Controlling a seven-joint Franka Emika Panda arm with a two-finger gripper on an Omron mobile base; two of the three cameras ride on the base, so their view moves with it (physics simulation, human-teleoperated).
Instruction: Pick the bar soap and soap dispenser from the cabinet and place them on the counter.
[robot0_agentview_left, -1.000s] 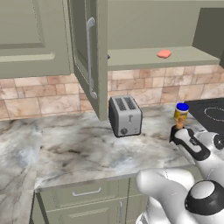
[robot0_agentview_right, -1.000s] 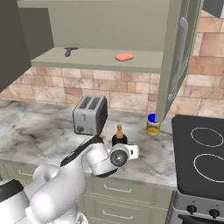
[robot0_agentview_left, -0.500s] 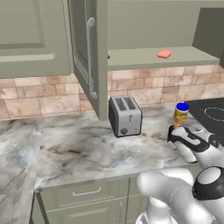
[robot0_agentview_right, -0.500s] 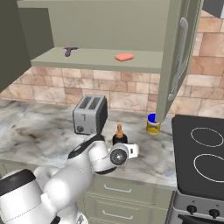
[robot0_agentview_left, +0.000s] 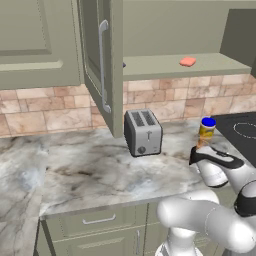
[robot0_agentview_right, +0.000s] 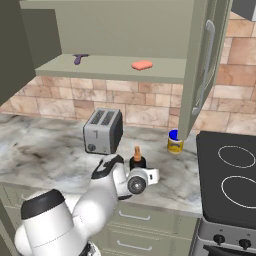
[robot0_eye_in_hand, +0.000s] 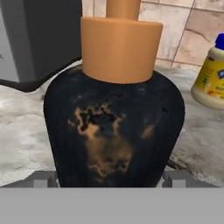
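counter (robot0_agentview_right: 55, 150): soap dispenser (robot0_agentview_right: 136, 161) upright (pump up), pincer (robot0_eye_in_hand: 112, 178) agape.

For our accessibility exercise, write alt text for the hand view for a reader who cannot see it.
A black soap dispenser with an orange pump top stands upright on the marbled counter, close up between the open tool's fingertips. A toaster is behind it and a yellow jar to one side.

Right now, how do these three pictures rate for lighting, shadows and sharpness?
Left base view: flat, even light with no glare; the toaster is crisp and casts no visible shadow on the counter. Right base view: sharp too; the cabinet interior is dim but the bar soap reads clearly. Hand view: the soap dispenser looms very close, its dark surface texture coarse and smeared.
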